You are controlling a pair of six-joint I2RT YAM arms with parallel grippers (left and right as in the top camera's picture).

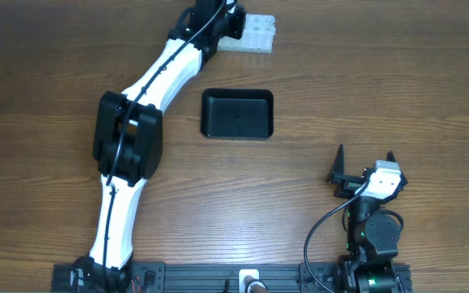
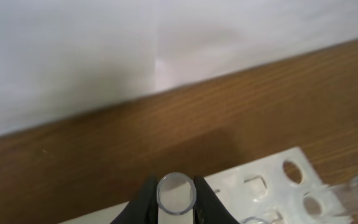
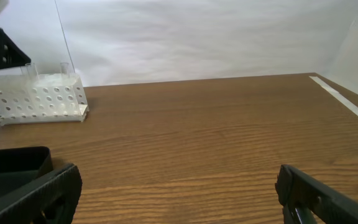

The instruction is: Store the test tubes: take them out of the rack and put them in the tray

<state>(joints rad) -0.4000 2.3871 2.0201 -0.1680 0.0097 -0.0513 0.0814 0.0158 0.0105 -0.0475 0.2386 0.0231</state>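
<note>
**Left gripper (image 2: 176, 191) clamped on one test tube (image 2: 176, 200) at the rack (image 2: 261, 185)**

Its two fingers pinch the clear tube just below the open rim, over the white rack. The tube is probably light, stiff, slick and breakable, so a gentle hold near the top suits it. The black tray (image 1: 206, 114) lies near the rack. The right gripper (image 1: 365, 159) rests wide open, well apart.

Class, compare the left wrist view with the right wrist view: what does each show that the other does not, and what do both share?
Left wrist only: the left gripper clamping a tube at its rim, and the top holes of the rack. Right wrist only: the tray and the open right gripper. Shared: the rack and the table.
</note>
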